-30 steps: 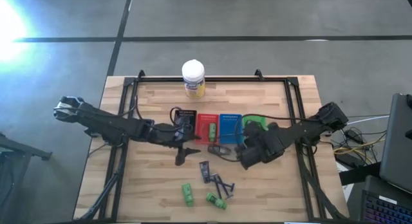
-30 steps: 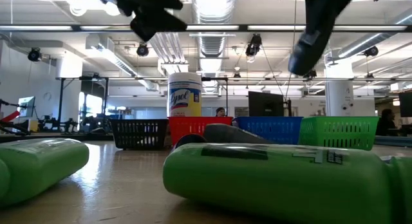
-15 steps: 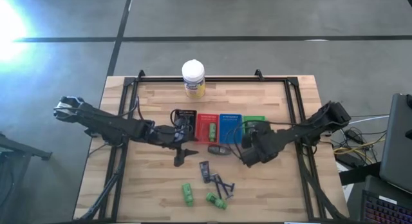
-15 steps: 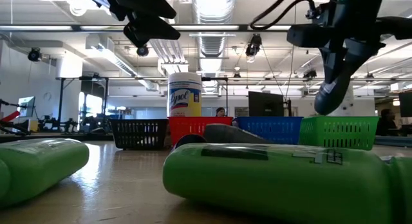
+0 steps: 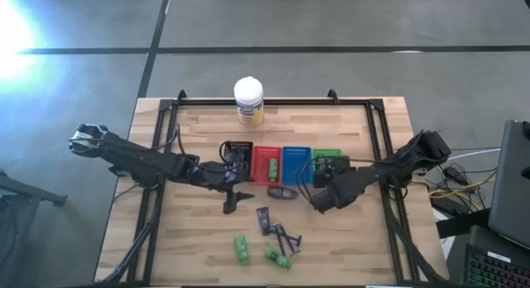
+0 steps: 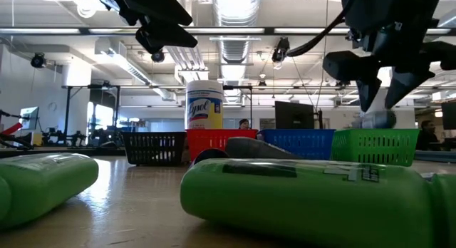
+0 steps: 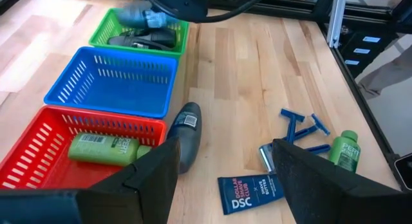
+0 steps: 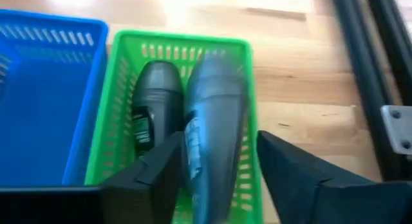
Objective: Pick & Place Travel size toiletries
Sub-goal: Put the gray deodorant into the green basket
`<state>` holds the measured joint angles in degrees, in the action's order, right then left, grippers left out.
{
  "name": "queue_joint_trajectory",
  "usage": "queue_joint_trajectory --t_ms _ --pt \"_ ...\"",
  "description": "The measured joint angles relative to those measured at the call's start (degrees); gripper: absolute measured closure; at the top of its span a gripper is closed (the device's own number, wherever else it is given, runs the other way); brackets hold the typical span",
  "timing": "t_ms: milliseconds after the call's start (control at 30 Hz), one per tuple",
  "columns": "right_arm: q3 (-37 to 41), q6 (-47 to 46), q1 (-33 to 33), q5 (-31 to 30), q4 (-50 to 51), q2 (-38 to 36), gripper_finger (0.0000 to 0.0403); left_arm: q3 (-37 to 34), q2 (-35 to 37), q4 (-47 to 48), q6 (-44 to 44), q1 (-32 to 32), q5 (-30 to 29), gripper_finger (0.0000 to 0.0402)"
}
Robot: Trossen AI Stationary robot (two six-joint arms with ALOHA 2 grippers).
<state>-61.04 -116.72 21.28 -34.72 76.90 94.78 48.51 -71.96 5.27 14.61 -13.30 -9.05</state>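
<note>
My left arm: reaches in from the table's left edge toward the middle, wrist raised.
My left gripper [image 5: 233,199]: hangs above the table, its 2 fingers [image 7: 147,179] parted, nothing between them.
My right arm: comes in from the table's right edge, elbow bent.
My right gripper [image 5: 325,174]: raised, right of middle, its 2 fingers [image 8: 149,176] spread apart, pointing down.

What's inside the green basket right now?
The green basket holds a dark grey oval container and a grey tube between the right gripper's open fingers. Its near end is hidden.
</note>
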Motion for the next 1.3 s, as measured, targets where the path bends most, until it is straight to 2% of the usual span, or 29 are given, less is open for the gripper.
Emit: queue_joint_trajectory --t_ms 267,500,600,667,867,933,1133,1300 --pt "-3.1 8.8 0.1 1.2 -2.0 0.0 0.0108 0.0 0.0 0.1 0.0 0.0 0.1 0.0151" --pt "-7.9 14.2 0.1 3.6 3.0 -0.1 0.0063 0.0 0.0 2.4 0.3 0.0 0.2 0.0151" --pt "-9.0 15.8 0.3 5.5 2.0 -1.0 0.0056 0.0 0.0 4.0 0.5 -0.1 0.4 0.0151" --pt "-10.2 20.7 0.9 6.8 -2.1 -1.4 0.0054 0.0 0.0 5.6 0.6 -0.3 0.7 0.0151" --pt "-12.0 50.2 3.1 10.8 -25.0 1.6 0.0061 0.0 0.0 11.2 0.6 -1.5 2.1 0.0151" --pt "-12.4 57.0 3.5 11.0 -29.1 4.1 0.0066 0.0 0.0 13.0 0.7 -2.1 2.2 0.0152" --pt "-16.3 60.3 3.0 11.1 -29.1 11.8 0.0078 -0.1 0.0 16.1 2.4 -3.6 2.2 0.0152" --pt "-18.8 68.4 2.7 11.3 -29.1 16.8 0.0085 -0.1 0.0 16.4 3.2 -4.7 2.2 0.0152"
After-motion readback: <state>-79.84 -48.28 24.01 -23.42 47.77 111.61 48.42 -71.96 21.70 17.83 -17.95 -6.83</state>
